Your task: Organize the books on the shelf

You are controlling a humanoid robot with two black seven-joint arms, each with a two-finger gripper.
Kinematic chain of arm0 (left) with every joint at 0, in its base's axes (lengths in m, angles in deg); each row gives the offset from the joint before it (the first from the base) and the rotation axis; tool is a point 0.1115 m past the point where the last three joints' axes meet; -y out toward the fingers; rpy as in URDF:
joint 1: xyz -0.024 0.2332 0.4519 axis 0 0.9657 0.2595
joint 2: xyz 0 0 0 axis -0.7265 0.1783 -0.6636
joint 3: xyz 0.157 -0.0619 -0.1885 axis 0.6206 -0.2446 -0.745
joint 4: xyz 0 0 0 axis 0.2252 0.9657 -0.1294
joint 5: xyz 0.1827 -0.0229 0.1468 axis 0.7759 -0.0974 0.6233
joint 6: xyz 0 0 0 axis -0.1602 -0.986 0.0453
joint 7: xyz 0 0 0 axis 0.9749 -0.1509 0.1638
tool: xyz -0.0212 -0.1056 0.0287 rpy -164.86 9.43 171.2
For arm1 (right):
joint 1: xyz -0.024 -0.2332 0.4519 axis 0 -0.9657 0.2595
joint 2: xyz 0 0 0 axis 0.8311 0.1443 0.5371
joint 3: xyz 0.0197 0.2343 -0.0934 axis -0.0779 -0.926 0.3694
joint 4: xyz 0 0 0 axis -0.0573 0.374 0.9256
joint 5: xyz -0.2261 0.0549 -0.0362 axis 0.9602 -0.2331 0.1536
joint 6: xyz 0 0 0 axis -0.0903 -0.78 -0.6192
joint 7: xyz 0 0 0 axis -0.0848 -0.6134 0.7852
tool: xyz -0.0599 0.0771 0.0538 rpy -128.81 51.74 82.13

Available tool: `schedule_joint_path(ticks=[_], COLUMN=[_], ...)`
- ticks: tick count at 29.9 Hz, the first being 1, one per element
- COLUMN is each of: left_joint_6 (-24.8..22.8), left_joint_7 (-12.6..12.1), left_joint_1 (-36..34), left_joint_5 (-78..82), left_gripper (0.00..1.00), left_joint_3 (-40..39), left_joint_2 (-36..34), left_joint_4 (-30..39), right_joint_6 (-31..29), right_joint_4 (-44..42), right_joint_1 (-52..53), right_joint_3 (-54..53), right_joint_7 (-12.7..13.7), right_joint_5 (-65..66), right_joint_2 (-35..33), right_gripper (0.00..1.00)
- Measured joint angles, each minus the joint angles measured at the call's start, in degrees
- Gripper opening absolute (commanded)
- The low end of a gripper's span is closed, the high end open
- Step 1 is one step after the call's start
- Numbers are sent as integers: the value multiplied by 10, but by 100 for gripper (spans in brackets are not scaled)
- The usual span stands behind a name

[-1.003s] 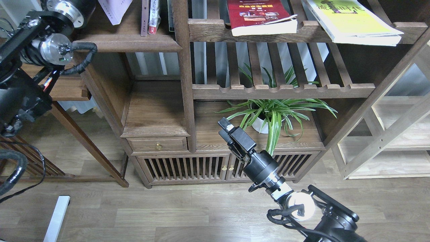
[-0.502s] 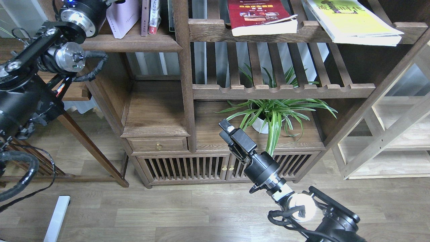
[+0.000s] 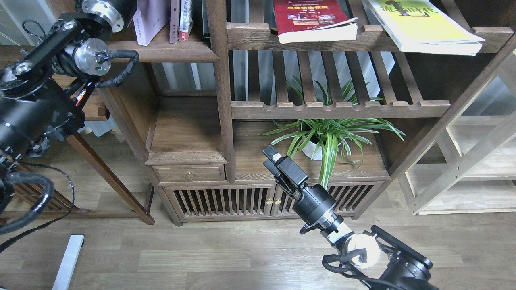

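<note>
The dark wooden shelf (image 3: 161,51) at the top left holds my pale lavender book (image 3: 150,20), standing up beside two thin books (image 3: 179,20). The slatted rack (image 3: 250,36) to the right has the dark-red book (image 3: 310,18) lying flat, and the yellow-green book (image 3: 423,24) sticks out over its front rail. A plant in a white pot (image 3: 312,150) sits lower down. My left arm goes up past the top edge by the lavender book, so my left fingers are out of sight. My right gripper (image 3: 271,155) hangs near the plant, holding nothing; it looks dark and I can't tell if its fingers are spread. The tops of all the books are cut off.
</note>
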Motion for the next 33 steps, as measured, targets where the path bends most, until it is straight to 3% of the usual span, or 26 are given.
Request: schedule_joint_path(ticks=[13, 29, 33], left_joint_6=[2, 3, 3], left_joint_7=[-5, -4, -4], left_joint_1=[-45, -87, -92], left_joint_5=[-1, -2, -2], left_gripper=[52, 52, 61], left_joint_3=[-7, -19, -20], left_joint_2=[3, 4, -2], left_joint_4=[7, 9, 18], right_joint_6=[0, 0, 0], right_joint_4=[-1, -1, -1], right_joint_1=[-1, -17, -19], right_joint_3=[0, 1, 0], right_joint_7=[0, 0, 0], right_joint_5=[0, 0, 1], right_joint_2=[-13, -45, -49], right_gripper=[85, 85, 85])
